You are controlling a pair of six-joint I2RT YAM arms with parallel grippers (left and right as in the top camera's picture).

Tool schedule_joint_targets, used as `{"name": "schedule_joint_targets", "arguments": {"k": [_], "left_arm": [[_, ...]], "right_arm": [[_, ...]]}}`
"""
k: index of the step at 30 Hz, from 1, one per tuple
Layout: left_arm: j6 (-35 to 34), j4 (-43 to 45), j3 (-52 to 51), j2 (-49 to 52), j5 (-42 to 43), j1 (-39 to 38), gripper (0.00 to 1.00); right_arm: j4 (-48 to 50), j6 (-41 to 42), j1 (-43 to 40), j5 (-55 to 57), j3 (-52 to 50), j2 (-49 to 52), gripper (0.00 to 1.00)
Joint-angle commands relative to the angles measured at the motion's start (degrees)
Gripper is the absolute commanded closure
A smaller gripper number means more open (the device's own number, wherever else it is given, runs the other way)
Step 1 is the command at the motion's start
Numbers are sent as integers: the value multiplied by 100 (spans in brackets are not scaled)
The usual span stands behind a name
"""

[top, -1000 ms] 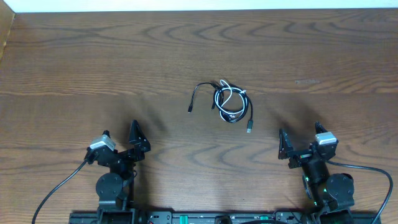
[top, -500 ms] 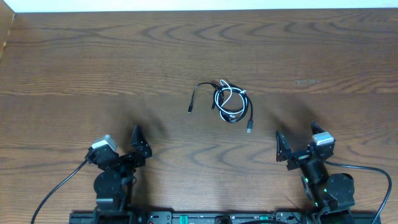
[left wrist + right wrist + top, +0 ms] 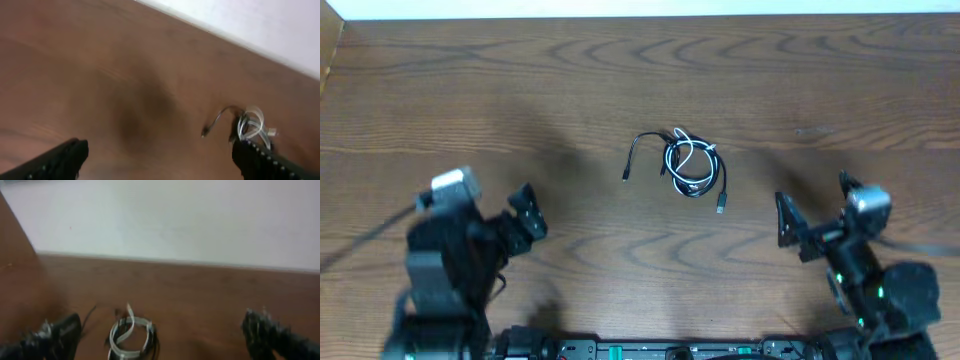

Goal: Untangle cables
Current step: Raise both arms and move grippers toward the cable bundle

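The cables lie tangled in one small bundle (image 3: 688, 166) at mid-table. The white cable (image 3: 686, 155) loops through the coiled black cable (image 3: 704, 180). One black tail runs left to a plug (image 3: 626, 177), another ends in a plug (image 3: 721, 208) in front. My left gripper (image 3: 505, 205) is open, well to the bundle's front left and motion-blurred. My right gripper (image 3: 813, 205) is open at the bundle's front right. Neither touches the cables. The left wrist view shows the bundle (image 3: 251, 127) ahead near the right finger (image 3: 260, 159). In the right wrist view the bundle (image 3: 131, 335) lies ahead, left of centre.
A brown wooden table (image 3: 520, 90) spreads all round the bundle. A pale wall (image 3: 175, 215) runs behind its far edge. Thick black arm wires (image 3: 360, 245) trail near the front edge by each arm base.
Both arms have lifted from their low poses at the front edge. The left one swung left and is blurred, the right one shifted right. The cables have not moved.
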Motion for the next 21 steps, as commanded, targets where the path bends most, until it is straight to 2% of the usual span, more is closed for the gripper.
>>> {"name": "schedule_joint_targets", "arguments": {"k": [1,4,9,12,13,14,16,19,20,21], "left_arm": [[380,-658,953,1134,343,15,2],[376,-1054,1368,1989,774,15,2],[374,-1032,1381,3045,2159,15,2],[374,-988,1381,3530,2577,17,1],[374,-979,1381,3674,2603,15,21],[374,-942,1381,3923,2599,17,70],[369,-898,1381,4159,2601,15,92],[372,-868,1381,4474,2599,11,92],[372,-859,1381,4559,2599,11,92],[372,-848,1381,4662,2599,11,92]], "right_arm": [[-369,35,-26,-352,820,990,1],[-1027,-221,-26,-643,1648,1971,1],[-2374,-289,-26,-662,2999,3558,1],[-2739,-286,-26,-925,3407,4218,1],[-2747,-286,-26,-1137,3469,4378,1],[-2673,-286,-26,-1637,3508,4634,1],[-2553,-289,-26,-1971,3508,4835,1],[-2358,-286,-26,-1985,3506,5027,1],[-2291,-275,-24,-1998,3506,5075,12],[-2232,-234,-24,-2006,3506,5115,31]]}}
